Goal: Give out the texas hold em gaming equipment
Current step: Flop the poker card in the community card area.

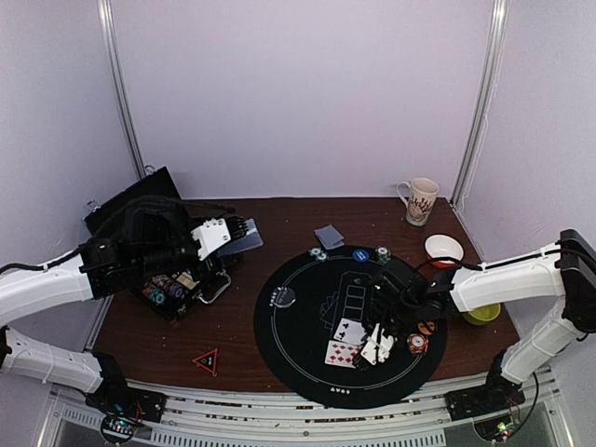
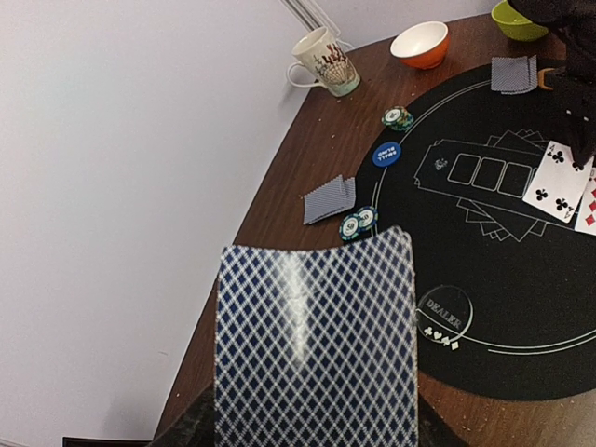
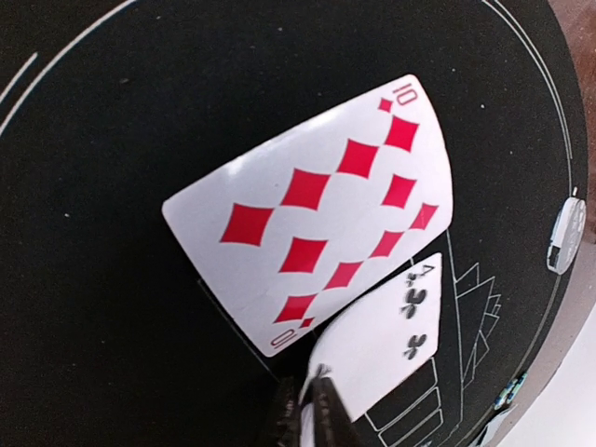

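Note:
My left gripper [image 1: 233, 235] is at the table's left, shut on a stack of blue-backed playing cards [image 2: 315, 345] that hides its fingers in the left wrist view. Low over the black round mat [image 1: 307, 358], my right gripper [image 3: 312, 414] is shut on the corner of a face-up clubs card [image 3: 396, 340]. A ten of diamonds [image 3: 317, 209] lies face up on the mat just beyond it. Face-down cards [image 2: 329, 198], chips [image 2: 358, 222], a blue button [image 2: 386, 154] and more chips [image 2: 398, 117] sit at the mat's far edge.
A clear dealer button [image 2: 443, 312] lies on the mat's left part. An orange chip stack [image 1: 417, 343] sits by my right gripper. A patterned mug [image 1: 421, 200], orange bowl [image 1: 443, 250] and green bowl [image 1: 482, 314] stand at right. An open chip case [image 1: 172, 289] lies at left.

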Controlling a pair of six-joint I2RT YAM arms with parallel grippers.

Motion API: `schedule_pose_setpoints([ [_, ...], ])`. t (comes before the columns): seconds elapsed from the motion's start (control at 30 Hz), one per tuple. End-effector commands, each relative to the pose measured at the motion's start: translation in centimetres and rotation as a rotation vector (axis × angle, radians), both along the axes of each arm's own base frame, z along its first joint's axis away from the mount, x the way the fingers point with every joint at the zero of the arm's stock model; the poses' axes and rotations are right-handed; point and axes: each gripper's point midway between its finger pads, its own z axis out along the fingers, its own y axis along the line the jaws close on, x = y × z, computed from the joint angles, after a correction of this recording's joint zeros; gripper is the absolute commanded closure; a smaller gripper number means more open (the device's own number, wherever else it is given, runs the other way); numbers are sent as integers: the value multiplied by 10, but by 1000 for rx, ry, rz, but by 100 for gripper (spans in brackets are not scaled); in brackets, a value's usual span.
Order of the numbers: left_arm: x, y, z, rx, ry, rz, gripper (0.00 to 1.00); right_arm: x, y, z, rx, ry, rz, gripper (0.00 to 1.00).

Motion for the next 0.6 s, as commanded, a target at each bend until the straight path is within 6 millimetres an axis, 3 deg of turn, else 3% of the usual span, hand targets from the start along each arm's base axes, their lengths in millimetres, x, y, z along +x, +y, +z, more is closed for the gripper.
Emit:
schedule_pose_setpoints([
  [0.0,6,-2,18,-48,-50,14,46,-3,-5,2,-17,-15,23,82],
  [0.13,6,-1,19,-43,-59,17,46,-5,-12,7,-25,-43,30,71],
  [0.3,6,0,19,-35,-61,19,46,-2,-12,35,12,-75,-9,63],
  [0.37,7,0,19,-38,-59,21,46,3,12,69,187,-33,-126,60],
  [0.47,7,0,20,-44,-60,23,46,24,58,145,591,194,-505,53],
  [0.5,6,0,20,-44,-60,23,46,34,66,161,668,281,-645,50],
  [0.57,6,0,22,-52,-60,24,46,55,73,173,728,442,-952,49],
])
